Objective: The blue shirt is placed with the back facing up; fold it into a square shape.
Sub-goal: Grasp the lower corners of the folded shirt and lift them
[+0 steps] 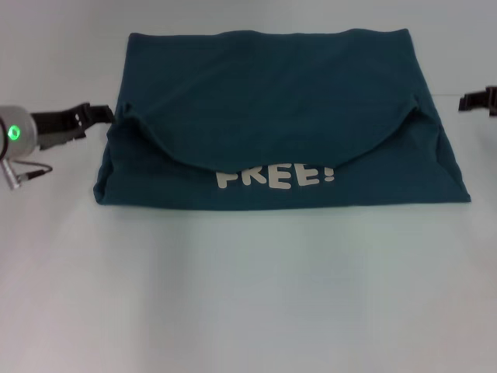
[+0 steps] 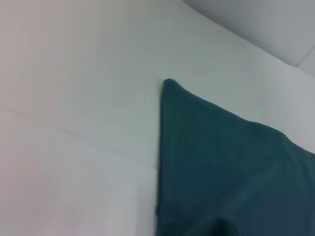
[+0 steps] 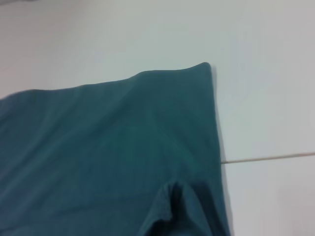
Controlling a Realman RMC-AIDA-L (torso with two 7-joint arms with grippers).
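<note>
The blue shirt (image 1: 272, 93) lies flat in the middle of the white table (image 1: 248, 295). Its far part is folded toward me in a curved flap, and the white letters "FREE!" (image 1: 276, 177) show below that flap's edge. My left gripper (image 1: 97, 115) sits just off the shirt's left edge, level with the flap's end. My right gripper (image 1: 466, 101) is just off the right edge at about the same height. The left wrist view shows one shirt corner (image 2: 170, 86), and the right wrist view shows another corner (image 3: 204, 69). Neither gripper holds any fabric that I can see.
A thin seam line (image 3: 268, 158) crosses the white table beside the shirt's right edge. The left arm's grey wrist with a green light (image 1: 14, 132) and a cable (image 1: 31, 171) sits at the far left edge.
</note>
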